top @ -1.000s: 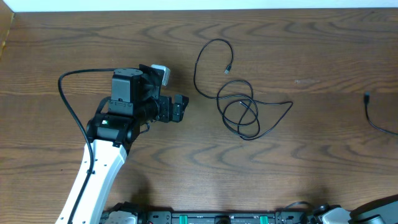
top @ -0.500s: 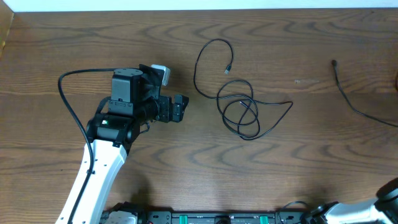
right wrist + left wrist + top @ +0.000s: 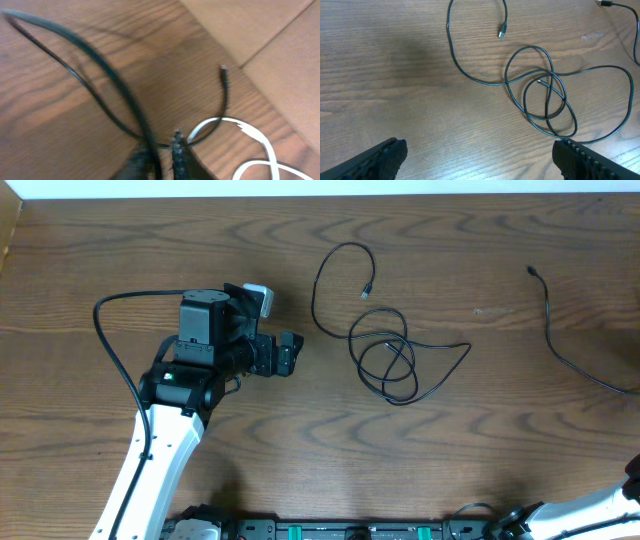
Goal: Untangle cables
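Nearest on the right, the right arm [image 3: 600,508] only just pokes into the overhead shot. From its wrist camera, the right end effector [image 3: 160,146] has its fingers close together with a blurry black strand running down between them, but I honestly can't tell if it's pinched. A white cable [image 3: 260,142] curls just right of those fingers. Over on the left, the left end effector [image 3: 480,147] is spread wide with nothing in it, hanging over bare worktop [image 3: 480,240]. Mid-table, to its right, the looped black cable [image 3: 385,365] lies in a few overlapping rings, its tail arcing to the far side. A second black cable [image 3: 556,340] trails off the right edge.
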You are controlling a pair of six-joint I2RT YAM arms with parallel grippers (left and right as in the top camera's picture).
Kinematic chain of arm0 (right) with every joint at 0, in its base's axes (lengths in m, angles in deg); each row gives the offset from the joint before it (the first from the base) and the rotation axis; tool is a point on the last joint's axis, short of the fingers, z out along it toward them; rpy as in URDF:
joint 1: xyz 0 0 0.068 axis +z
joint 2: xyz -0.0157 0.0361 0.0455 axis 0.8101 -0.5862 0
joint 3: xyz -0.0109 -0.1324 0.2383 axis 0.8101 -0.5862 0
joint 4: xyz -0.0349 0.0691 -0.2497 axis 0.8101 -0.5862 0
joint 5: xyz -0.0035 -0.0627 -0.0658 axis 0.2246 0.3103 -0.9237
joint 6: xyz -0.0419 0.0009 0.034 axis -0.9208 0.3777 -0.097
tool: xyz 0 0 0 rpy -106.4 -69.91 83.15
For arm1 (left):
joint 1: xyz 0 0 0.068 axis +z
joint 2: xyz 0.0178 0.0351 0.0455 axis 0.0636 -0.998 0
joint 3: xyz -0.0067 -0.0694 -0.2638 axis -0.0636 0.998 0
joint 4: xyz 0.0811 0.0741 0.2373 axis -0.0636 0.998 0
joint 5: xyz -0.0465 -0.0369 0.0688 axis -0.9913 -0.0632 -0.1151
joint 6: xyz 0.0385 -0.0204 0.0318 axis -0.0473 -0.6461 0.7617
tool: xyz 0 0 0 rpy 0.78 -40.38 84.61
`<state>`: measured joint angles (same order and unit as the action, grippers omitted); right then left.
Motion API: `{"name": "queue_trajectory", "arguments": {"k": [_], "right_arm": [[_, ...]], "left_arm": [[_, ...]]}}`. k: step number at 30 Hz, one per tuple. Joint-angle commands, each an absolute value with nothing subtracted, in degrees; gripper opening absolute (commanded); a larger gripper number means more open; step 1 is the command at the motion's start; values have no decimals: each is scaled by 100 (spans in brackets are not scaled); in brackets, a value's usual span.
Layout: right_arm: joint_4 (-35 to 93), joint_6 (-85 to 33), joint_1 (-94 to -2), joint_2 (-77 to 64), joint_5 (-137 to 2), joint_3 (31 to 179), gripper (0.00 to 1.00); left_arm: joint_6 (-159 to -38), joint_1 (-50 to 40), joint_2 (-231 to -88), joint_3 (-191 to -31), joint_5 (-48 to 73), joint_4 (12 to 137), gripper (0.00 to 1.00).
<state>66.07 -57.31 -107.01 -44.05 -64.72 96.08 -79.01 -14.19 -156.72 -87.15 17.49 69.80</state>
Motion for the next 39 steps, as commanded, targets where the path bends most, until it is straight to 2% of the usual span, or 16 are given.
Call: {"name": "queue_trajectory", "arguments": {"k": [1,2,4,7,8,18,25,33,39], "right_arm": [[6684,-5751,-10717,-4451,-6899,9669,24],[6701,-5751,-10730,-4449,-6899,9669,30],[6715,-5747,-10732,-4451,-6896,9669,50],[6712,-5696,-10732,-4451,-6892,9669,97],[6712,-5644,-10732,-4449,-6890,9669,99],[6745,-5277,-10726,-4427,-5904,9669,99],[7294,-4691,-10726,-4025,-3622,9669,99],[7272,-4558,-10481,-3384,-3030,9671,99],[7088,-5067,-9749,-3135,-2827,9669,99]], "left_arm": [[-7866,-1400,-15694,-8693,1681,6978,98],[-7866,-1400,-15694,-8693,1681,6978,97],[-7866,-1400,-15694,-8693,1681,6978,98],[-7866,-1400,-15694,-8693,1681,6978,97],[-7866,-1400,-15694,-8693,1681,6978,97],[-7866,-1400,-15694,-8693,1681,6978,97],[-7866,-1400,-15694,-8693,1681,6978,97],[-7866,-1400,-15694,-8693,1679,6978,97],[-7866,-1400,-15694,-8693,1681,6978,97]]}}
